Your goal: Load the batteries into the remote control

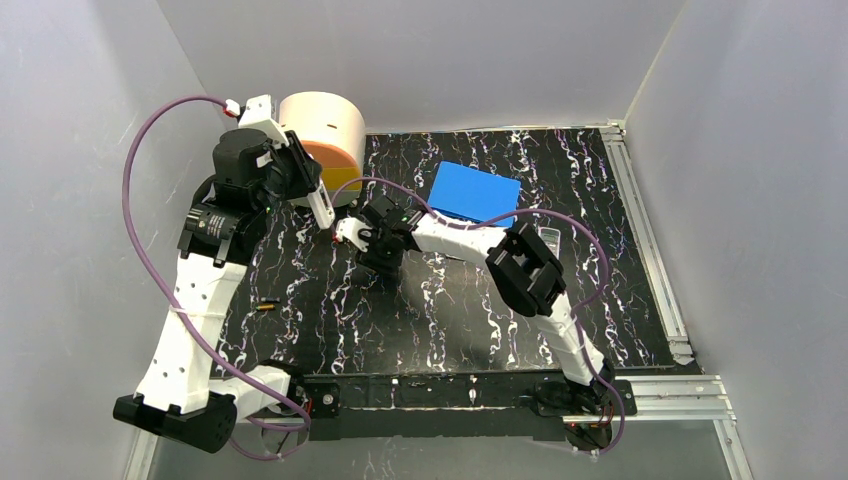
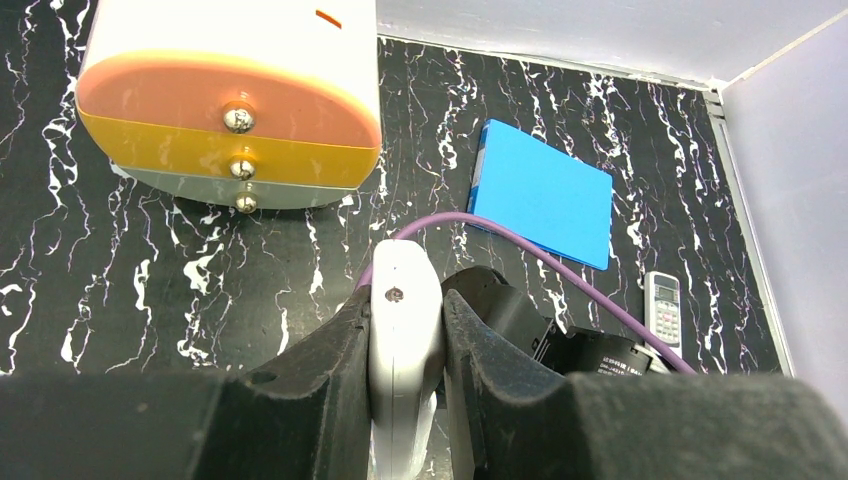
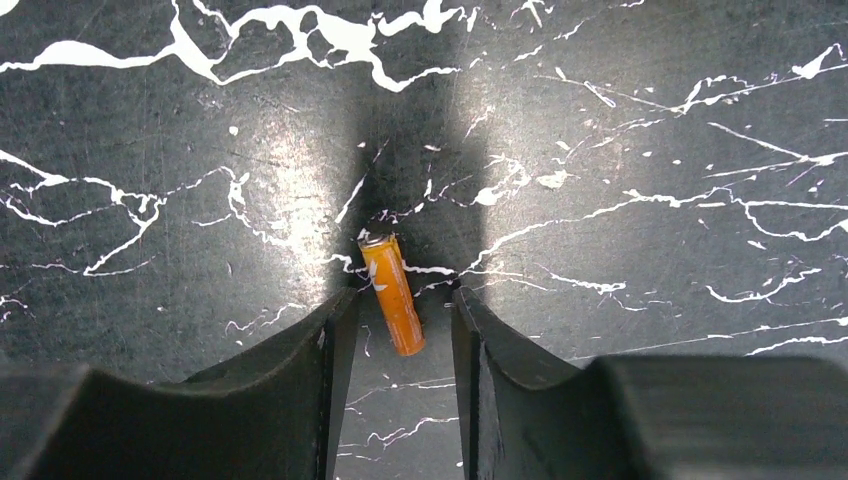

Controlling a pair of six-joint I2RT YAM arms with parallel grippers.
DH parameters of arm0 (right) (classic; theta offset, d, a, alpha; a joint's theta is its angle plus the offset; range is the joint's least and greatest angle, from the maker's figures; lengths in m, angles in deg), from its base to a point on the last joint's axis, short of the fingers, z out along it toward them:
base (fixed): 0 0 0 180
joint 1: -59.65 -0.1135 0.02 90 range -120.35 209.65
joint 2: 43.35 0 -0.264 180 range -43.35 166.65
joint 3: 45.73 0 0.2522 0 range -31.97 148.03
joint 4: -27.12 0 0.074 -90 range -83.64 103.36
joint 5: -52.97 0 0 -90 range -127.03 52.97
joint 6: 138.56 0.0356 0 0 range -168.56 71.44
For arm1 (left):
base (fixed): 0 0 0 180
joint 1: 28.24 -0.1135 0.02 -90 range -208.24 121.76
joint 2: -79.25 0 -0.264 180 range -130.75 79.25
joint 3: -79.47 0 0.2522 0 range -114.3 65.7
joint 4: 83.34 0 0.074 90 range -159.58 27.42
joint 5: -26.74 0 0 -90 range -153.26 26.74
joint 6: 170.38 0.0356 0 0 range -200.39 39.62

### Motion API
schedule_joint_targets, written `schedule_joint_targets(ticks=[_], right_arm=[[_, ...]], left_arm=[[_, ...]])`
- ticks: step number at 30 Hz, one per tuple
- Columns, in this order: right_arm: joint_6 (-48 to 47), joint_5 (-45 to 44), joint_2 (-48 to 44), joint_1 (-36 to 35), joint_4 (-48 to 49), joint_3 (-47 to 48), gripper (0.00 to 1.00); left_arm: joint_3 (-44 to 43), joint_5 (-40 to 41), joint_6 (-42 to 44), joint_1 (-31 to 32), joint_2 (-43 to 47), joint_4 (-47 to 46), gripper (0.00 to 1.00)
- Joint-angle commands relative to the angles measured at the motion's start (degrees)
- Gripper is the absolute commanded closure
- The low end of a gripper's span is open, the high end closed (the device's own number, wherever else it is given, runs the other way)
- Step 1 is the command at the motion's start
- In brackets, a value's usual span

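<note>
1. On the bench (image 3: pixel 650 120), an orange battery (image 3: pixel 391 293) lies between the part-open fingers (image 3: pixel 300 380) of the right tool (image 3: pixel 402 312).
2. High above the bench, the left tool (image 2: pixel 406 318) clamps the remote (image 2: pixel 403 390).
3. The battery is probably light, rigid and slick, and best pinched mid-length.

left arm (image 1: pixel 185 320) raised, left gripper (image 2: pixel 405 305) clamped on a remote (image 2: pixel 405 360); right arm (image 1: pixel 465 240) stretched low, right gripper (image 3: pixel 402 300) facing down, jaws apart.

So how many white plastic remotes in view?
2. The slim remote is clamped in the left gripper; the small remote lies far right on the black marbled table. Others may be hidden.
</note>
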Motion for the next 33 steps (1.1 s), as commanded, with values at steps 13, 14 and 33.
schedule_joint_targets(ticks=[13,14,33], right_arm=[[-0.13,-3.15,2.59,0.14,-6.24,1.25,0.87],[0.60,-3.56,2.22,0.16,-5.75,1.33,0.90],[38.73,-15.12,-24.51,7.02,11.48,-22.27,0.97]], left_arm=[[-1.91,-0.70,0.05,-0.26,0.00,-0.26,1.00],[-1.75,-0.76,0.01,-0.26,0.00,-0.37,1.00],[10.23,-21.02,-5.77,-0.34,-3.54,-11.21,1.00]])
